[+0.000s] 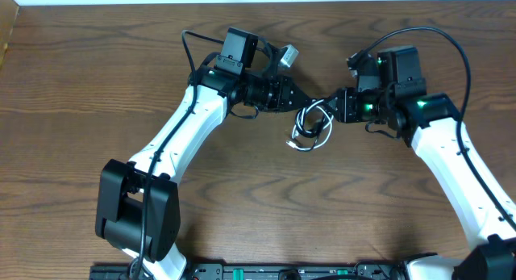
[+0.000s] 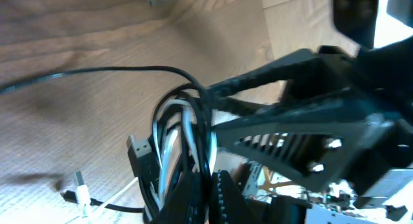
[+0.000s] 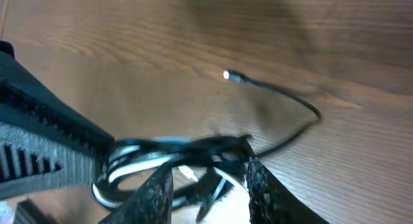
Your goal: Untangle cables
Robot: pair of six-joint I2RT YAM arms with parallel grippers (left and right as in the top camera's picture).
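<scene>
1. Left gripper (image 2: 208,197): the fingers are closed together on the cables (image 1: 311,125). Black and white strands run straight into the tips.
2. Right gripper (image 3: 210,179): the fingers stand a narrow gap apart, with strands of the bundle crossing between the tips. They do not clamp it.
3. The two grippers meet almost tip to tip above the table (image 1: 242,199). The tangled loops sit just beside the tips.
4. Black cable (image 3: 287,98): one free length sticks out in the air to a small silver plug (image 3: 228,74), clear of both arms.
5. White cable (image 2: 187,130): looped together with the black cable, reaching outside its loops.
</scene>
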